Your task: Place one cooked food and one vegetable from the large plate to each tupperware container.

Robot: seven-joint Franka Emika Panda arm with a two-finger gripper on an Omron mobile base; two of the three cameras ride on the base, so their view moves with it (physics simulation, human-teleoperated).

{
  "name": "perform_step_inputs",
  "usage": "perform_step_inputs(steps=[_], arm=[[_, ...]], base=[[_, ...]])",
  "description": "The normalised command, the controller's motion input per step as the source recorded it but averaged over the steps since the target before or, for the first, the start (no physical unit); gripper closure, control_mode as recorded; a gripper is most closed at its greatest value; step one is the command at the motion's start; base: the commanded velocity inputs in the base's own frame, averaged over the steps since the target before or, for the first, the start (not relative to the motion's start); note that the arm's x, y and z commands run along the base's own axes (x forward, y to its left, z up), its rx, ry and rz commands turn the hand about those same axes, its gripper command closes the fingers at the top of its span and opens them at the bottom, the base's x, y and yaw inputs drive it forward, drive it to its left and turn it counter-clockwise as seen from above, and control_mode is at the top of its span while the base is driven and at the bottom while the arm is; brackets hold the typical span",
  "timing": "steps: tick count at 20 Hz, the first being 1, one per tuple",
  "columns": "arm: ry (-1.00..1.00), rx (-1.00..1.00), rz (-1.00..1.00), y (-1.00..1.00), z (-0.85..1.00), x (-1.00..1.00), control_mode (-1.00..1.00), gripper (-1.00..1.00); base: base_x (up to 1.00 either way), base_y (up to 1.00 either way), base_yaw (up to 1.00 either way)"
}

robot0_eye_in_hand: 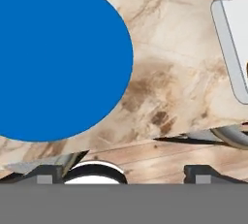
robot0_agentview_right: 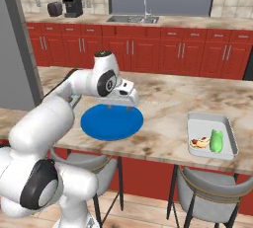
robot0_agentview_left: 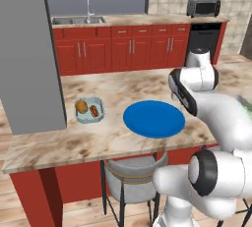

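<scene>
The large plate point(robot0_agentview_left: 153, 119) lies bare on the marble counter, bright blue and round point(robot0_agentview_right: 112, 122). My gripper point(robot0_agentview_right: 120, 106) hangs open well above the counter, by the plate's near right edge, nothing between its fingers. In the hand view the plate point(robot0_eye_in_hand: 53, 58) sits upper left and the finger tips point(robot0_eye_in_hand: 46, 174) stand wide apart. The small tupperware container point(robot0_agentview_left: 101, 114) sits left of the plate, holding a round orange-brown food point(robot0_agentview_left: 81, 106) and a hot-dog-like piece point(robot0_agentview_left: 94, 109). The larger tray-like container point(robot0_agentview_right: 228, 131) sits far right of the plate with a green vegetable point(robot0_agentview_right: 216, 141) and a brown-white food point(robot0_agentview_right: 200, 143); its corner point(robot0_eye_in_hand: 227, 48) shows in the hand view.
Grey stools point(robot0_agentview_right: 207, 192) stand under the counter's near edge point(robot0_agentview_right: 163, 155). A grey wall panel point(robot0_agentview_left: 27, 54) rises at the counter's left end. Red cabinets with a sink point(robot0_agentview_right: 133, 19) line the back wall.
</scene>
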Motion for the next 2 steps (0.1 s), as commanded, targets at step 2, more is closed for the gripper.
perform_step_inputs(steps=[2], arm=[[-0.21, 0.00, 0.23, 0.71, 0.62, -0.09, -1.00, -1.00]], base=[[0.00, 0.00, 0.00]])
